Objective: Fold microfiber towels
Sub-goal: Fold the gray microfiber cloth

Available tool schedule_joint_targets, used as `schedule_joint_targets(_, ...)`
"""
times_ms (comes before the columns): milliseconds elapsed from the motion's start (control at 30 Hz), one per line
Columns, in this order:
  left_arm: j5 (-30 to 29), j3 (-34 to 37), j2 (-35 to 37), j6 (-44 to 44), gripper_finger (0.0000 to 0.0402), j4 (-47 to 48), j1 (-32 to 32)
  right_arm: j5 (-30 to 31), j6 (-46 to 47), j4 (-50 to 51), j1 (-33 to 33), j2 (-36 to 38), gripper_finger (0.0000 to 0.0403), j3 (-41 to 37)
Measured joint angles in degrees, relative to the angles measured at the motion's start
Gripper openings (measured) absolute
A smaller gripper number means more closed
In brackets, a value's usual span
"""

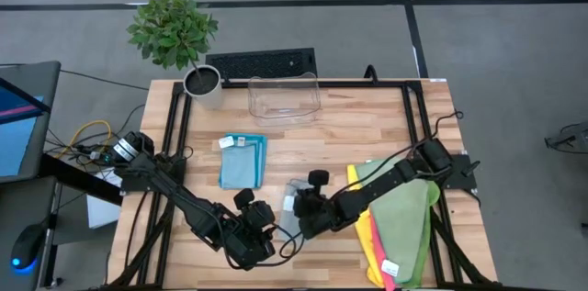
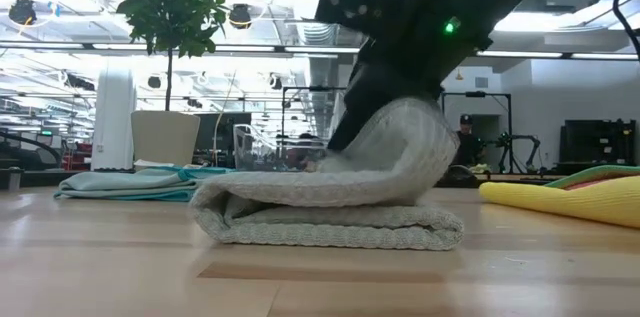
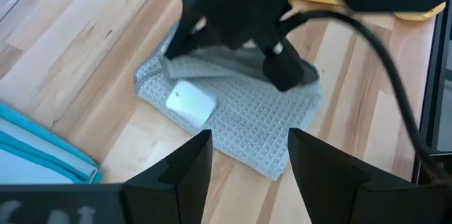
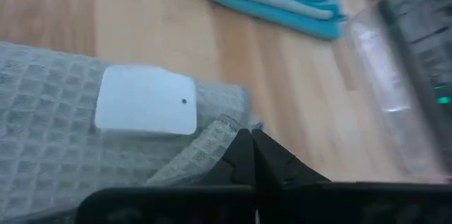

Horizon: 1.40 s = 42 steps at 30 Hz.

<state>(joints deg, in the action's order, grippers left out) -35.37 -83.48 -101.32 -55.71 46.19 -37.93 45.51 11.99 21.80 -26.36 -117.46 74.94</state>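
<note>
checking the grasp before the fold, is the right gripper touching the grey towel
Touching. In the right wrist view the right gripper has its jaws shut on a pinched edge of the grey towel.

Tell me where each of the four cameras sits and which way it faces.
High: overhead, straight down on the table; both arms show.
Low: at tabletop height, level across the grey towel toward the room; an arm comes down from above.
Left wrist: behind the open left gripper, facing the grey towel and the right arm.
Right wrist: behind the shut right gripper, pinching the towel's edge.
Shared: both wrist views show the towel's white tag.
</note>
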Motion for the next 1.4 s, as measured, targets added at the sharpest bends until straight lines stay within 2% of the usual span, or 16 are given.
schedule_joint_targets(167, 0.0, 0.0, 0.0, 0.1, 0.0178, 0.7, 0.0, 7.3, 0.0, 3.2, -1.5, 2.4, 0.0018, 0.0)
schedule_joint_targets(233, 0.0, 0.0, 0.0, 0.2, 0.0178, 0.9, 0.1, 8.4, 0.0, 4.5, -1.8, 3.8, 0.0015, 0.0)
schedule_joint_targets(333, -0.6, 0.0, 0.0, 0.6, 0.0178, 0.9, 0.1, 5.7, 0.0, 3.5, -1.5, 4.8, 0.0023, -0.2)
schedule_joint_targets(433, -0.9, 0.0, 0.0, 0.6, 0.0178, 0.9, 0.1, 0.5, 1.1, 1.7, -0.8, 4.7, 0.0047, -1.5)
schedule_joint_targets(533, -0.9, 0.0, 0.0, 0.6, 0.0178, 0.9, 0.1, -1.8, 3.0, 1.2, -0.2, 4.7, 0.0069, -1.9)
schedule_joint_targets(733, -0.9, 0.5, 0.0, -0.2, 0.0178, 0.4, 0.0, -2.0, 4.6, 5.5, -0.3, 7.8, 0.0129, -2.1)
schedule_joint_targets(867, -1.2, 4.9, 0.0, -0.6, 0.0178, -2.3, -1.1, -1.9, 8.1, 12.0, -3.0, 13.9, 0.0179, -2.1)
schedule_joint_targets(1000, -1.1, 13.1, 0.0, 6.4, 0.0178, -16.5, -2.2, -1.2, 15.8, 21.2, -7.4, 19.1, 0.0209, -2.1)
schedule_joint_targets(1200, 4.7, 25.2, 0.0, 23.1, 0.0178, -45.9, -0.8, 5.4, 29.7, 29.4, -14.7, 21.1, 0.0209, -2.1)
schedule_joint_targets(1267, 6.4, 26.9, 0.0, 25.9, 0.0178, -49.8, 0.3, 6.1, 31.9, 29.5, -16.3, 20.7, 0.0204, -2.1)
schedule_joint_targets(1400, 6.7, 27.5, 0.0, 30.1, 0.0178, -50.1, 1.5, 6.5, 35.1, 29.6, -17.9, 20.2, 0.0193, -2.1)
